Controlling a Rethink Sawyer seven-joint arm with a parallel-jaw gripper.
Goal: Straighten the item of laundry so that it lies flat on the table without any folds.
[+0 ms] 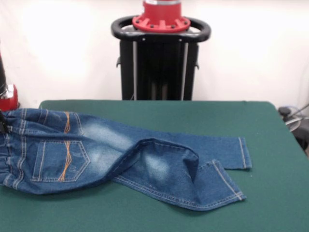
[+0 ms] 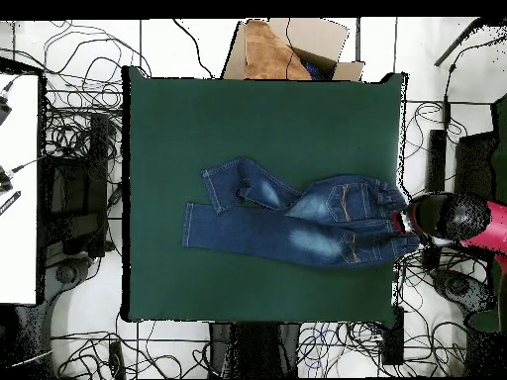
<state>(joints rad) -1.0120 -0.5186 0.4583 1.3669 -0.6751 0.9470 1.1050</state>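
Note:
The small blue denim jeans (image 1: 96, 150) lie on the dark green table (image 1: 169, 111), waistband at the left edge of the front view and legs running right. The back pocket with orange stitching (image 1: 63, 162) faces up. The near leg is bent and lies beside the other, with a raised fold (image 1: 164, 145) at the knee. In the overhead view the jeans (image 2: 297, 223) lie right of the middle of the table (image 2: 248, 129), waistband at its right edge. My gripper (image 2: 401, 220) sits at the waistband; in the front view only a dark tip (image 1: 3, 123) shows at the left edge.
The robot pedestal (image 1: 159, 58) stands behind the table's far side. A cardboard box (image 2: 287, 49) stands past the table's top edge in the overhead view. Cables (image 2: 79, 129) cover the floor around the table. A white surface (image 2: 20, 188) lies to the left.

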